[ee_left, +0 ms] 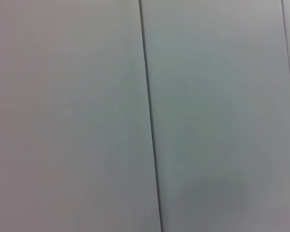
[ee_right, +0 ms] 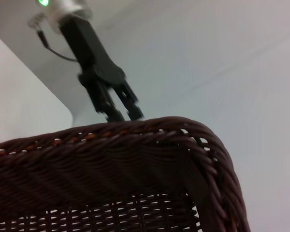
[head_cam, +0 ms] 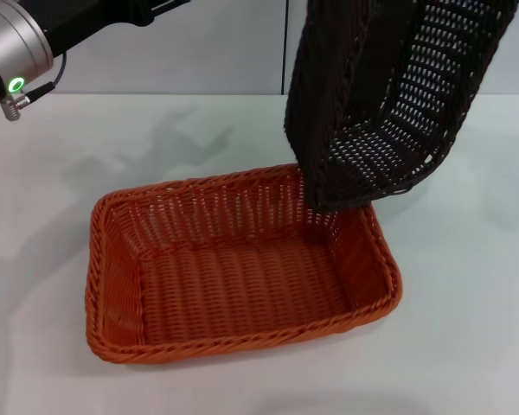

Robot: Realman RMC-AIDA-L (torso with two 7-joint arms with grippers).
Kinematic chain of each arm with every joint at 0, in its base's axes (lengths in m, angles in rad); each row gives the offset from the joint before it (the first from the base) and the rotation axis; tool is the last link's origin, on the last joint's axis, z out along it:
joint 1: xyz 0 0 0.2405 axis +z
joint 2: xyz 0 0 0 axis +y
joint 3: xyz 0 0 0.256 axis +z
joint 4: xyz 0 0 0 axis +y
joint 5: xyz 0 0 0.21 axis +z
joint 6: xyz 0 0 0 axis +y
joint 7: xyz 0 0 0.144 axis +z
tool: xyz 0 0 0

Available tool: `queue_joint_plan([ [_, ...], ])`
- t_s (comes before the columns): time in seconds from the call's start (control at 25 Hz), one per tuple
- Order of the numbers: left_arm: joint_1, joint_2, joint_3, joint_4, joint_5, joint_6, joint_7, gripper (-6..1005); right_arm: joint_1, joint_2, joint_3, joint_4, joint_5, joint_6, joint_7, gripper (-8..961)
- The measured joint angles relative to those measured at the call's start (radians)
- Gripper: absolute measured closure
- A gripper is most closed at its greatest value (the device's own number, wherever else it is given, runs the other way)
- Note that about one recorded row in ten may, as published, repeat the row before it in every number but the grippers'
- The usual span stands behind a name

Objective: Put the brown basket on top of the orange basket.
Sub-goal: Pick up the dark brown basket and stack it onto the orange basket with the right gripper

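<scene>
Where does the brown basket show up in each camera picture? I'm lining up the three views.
Head view: the brown basket hangs steeply tilted at upper right, its low corner over the orange basket's far right corner.
Left wrist view: only a dark sliver at the right edge, possibly its rim; mostly wall.
Right wrist view: its braided rim fills the lower picture.
Shared landmark: the left tool, beyond that rim.

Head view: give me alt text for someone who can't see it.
A brown basket hangs steeply tilted in the air, its lowest corner over the far right corner of an orange basket that sits upright on a white table. The left arm is raised at the upper left, away from both; only part of its gripper shows in this view.
</scene>
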Motion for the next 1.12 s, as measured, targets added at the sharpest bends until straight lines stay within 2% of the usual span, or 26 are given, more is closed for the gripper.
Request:
queue_joint_plan([
  [0.16, 0.001, 0.000, -0.005, -0.002, -0.006, 0.000, 0.003, 152, 0.022, 0.000, -0.007, 0.007, 0.001, 0.013, -0.026, 830],
  [0.28, 0.001, 0.000, -0.006, -0.006, -0.006, 0.000, 0.004, 152, 0.035, -0.008, -0.018, 0.010, 0.020, 0.036, -0.039, 830],
  [0.64, -0.006, 0.002, -0.021, -0.029, -0.008, 0.000, 0.006, 153, 0.045, -0.017, -0.044, 0.020, 0.054, 0.121, -0.077, 830],
  [0.76, -0.003, 0.000, -0.032, -0.029, -0.013, 0.000, 0.012, 153, 0.040, -0.029, -0.049, 0.016, 0.056, 0.173, -0.083, 830],
  [0.88, 0.001, 0.001, -0.041, -0.041, -0.058, -0.002, 0.041, 153, 0.036, -0.037, -0.054, 0.019, 0.064, 0.212, -0.095, 830],
  [1.12, -0.003, 0.002, -0.050, -0.082, -0.129, 0.005, 0.099, 153, 0.033, -0.035, -0.079, 0.015, 0.068, 0.240, -0.107, 831],
])
